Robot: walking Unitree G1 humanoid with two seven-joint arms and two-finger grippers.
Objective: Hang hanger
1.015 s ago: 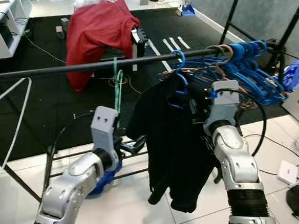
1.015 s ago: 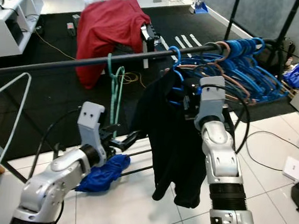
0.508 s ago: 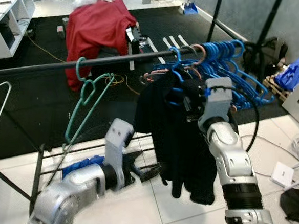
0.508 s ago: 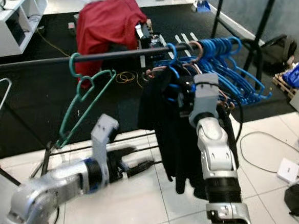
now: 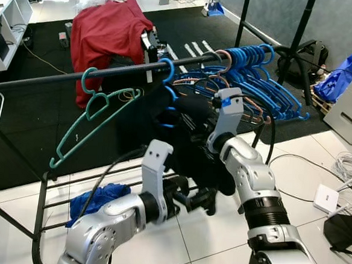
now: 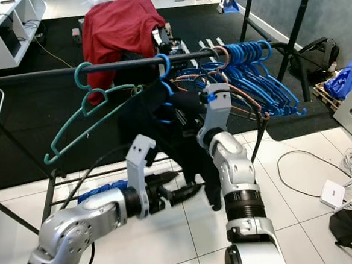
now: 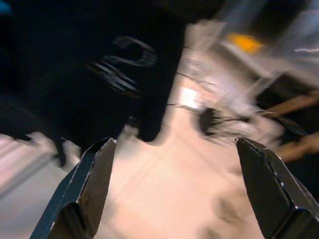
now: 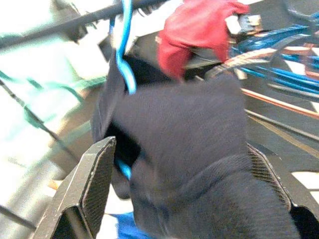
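Since half a second earlier, left gripper (image 5: 206, 202) had swung to the right under the black garment (image 5: 185, 135), long black fingers spread wide and empty; wrist view was motion-blurred, showing glossy white tile floor (image 7: 164, 199) between the fingers (image 7: 92, 181). Right gripper (image 6: 180, 117) was raised at the rail, fingers wide apart with soft dark fabric (image 8: 199, 149) bunched between them. Blue hanger (image 5: 168, 77) carried the garment, its hook over the thin black metal rail (image 5: 59, 78). Teal plastic hanger (image 5: 89, 123) hung tilted on the same rail to the left; cluster of blue hangers (image 5: 258, 74) sat to the right. Red cloth (image 5: 104, 33) was draped behind.
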